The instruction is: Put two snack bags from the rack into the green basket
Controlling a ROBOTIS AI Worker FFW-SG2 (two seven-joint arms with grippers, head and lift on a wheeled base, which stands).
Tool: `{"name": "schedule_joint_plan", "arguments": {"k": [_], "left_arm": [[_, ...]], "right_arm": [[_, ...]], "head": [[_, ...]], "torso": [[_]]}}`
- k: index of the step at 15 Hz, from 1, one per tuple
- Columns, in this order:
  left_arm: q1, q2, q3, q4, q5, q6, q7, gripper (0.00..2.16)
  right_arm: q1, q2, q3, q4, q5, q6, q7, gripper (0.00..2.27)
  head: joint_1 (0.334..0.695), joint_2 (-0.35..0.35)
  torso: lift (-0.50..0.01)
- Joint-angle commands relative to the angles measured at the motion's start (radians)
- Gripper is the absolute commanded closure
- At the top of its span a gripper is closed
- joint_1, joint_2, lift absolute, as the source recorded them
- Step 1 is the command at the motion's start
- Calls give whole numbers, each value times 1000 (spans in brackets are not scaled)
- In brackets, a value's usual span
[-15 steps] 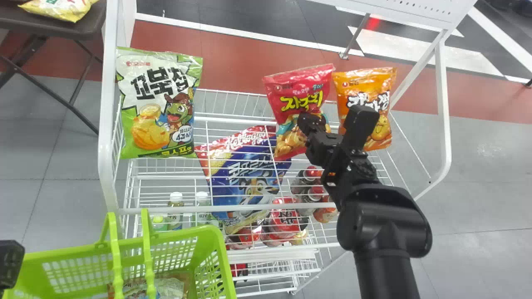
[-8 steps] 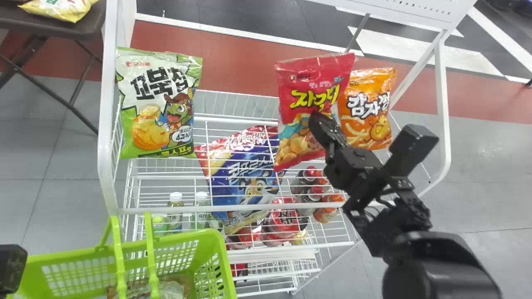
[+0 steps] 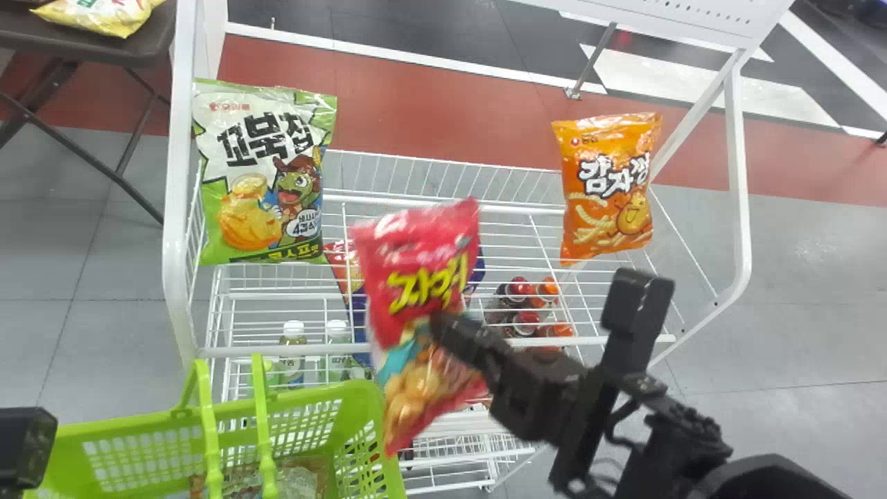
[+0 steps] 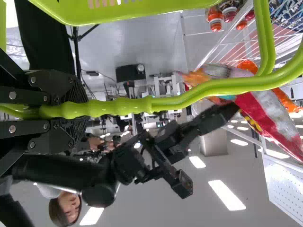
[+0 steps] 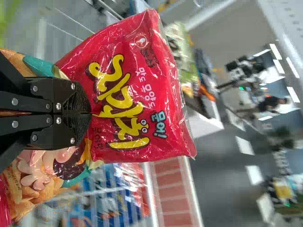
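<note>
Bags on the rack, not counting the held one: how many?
3: green bag, left; orange bag, right; blue bag, lower, mostly hidden behind red bag in right tool. More may be hidden.

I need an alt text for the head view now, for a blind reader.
The robot's right gripper holds a red snack bag in front of a white wire rack, near a green basket. A green bag and an orange bag are on the rack.

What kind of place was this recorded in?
Probably a mock shop or store demo area: a white wire rack displays snack bags, bottles stand lower down, and a green shopping basket waits in front.
</note>
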Motion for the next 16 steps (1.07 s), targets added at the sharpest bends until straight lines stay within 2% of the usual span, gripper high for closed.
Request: {"name": "schedule_joint_plan", "arguments": {"k": [1,3,6,8,10,13,16], "left_arm": [[0,0,-7,-9,0,1,7,1268],[0,0,-8,-13,0,1,11,1268],[0,0,-12,-13,0,1,18,1268],[-3,0,-15,-13,0,1,18,1268],[-1,0,-16,-13,0,1,22,1268],[0,3,-22,-18,1,1,24,1268],[0,3,-24,-21,1,1,24,1268]], "right_arm": [[16,-5,22,-65,-6,254,-9,2243],[25,-8,34,-101,-6,398,-13,2243],[49,-34,88,-134,-11,505,-10,2243],[55,-42,137,-131,-5,508,-10,2243],[49,-42,200,-101,9,502,-26,2243],[22,-42,254,-1,4,469,-52,2243],[-14,-40,300,155,3,318,-79,2243]], "head": [[695,-345],[695,-328],[695,-330],[695,-325],[695,-288],[695,-215],[695,-169]], "torso": [[-4],[-4],[-4],[-4],[-4],[-4],[-4]]}}
